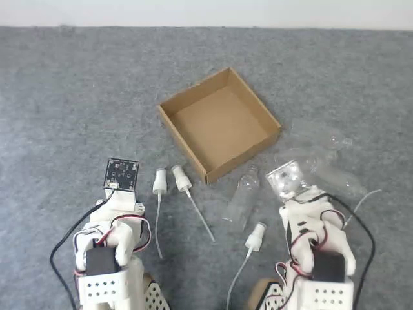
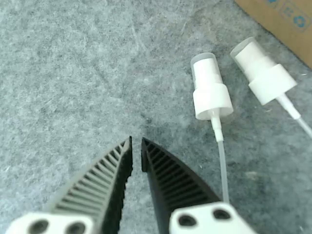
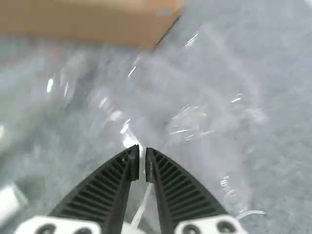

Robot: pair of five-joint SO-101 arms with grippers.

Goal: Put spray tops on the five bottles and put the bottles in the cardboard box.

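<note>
The open cardboard box [image 1: 219, 123] lies mid-table. Two white spray tops [image 1: 159, 183] [image 1: 181, 178] with long dip tubes lie side by side near its front corner, and a third spray top [image 1: 255, 237] lies farther right. One clear bottle [image 1: 244, 194] lies by the box's front corner, and several more clear bottles [image 1: 332, 171] lie to the right. My left gripper [image 2: 136, 144] is shut and empty over bare carpet, a little short of the nearer spray top [image 2: 210, 90]. Just before the clear bottles [image 3: 195, 112], my right gripper [image 3: 141, 152] is shut and empty.
Grey carpet [image 1: 77, 97] covers the table. The left arm [image 1: 106, 248] and right arm [image 1: 319, 248] sit at the near edge. The box wall [image 3: 87, 19] stands beyond the bottles in the right wrist view, and a box corner [image 2: 282, 19] lies past the second spray top [image 2: 263, 73].
</note>
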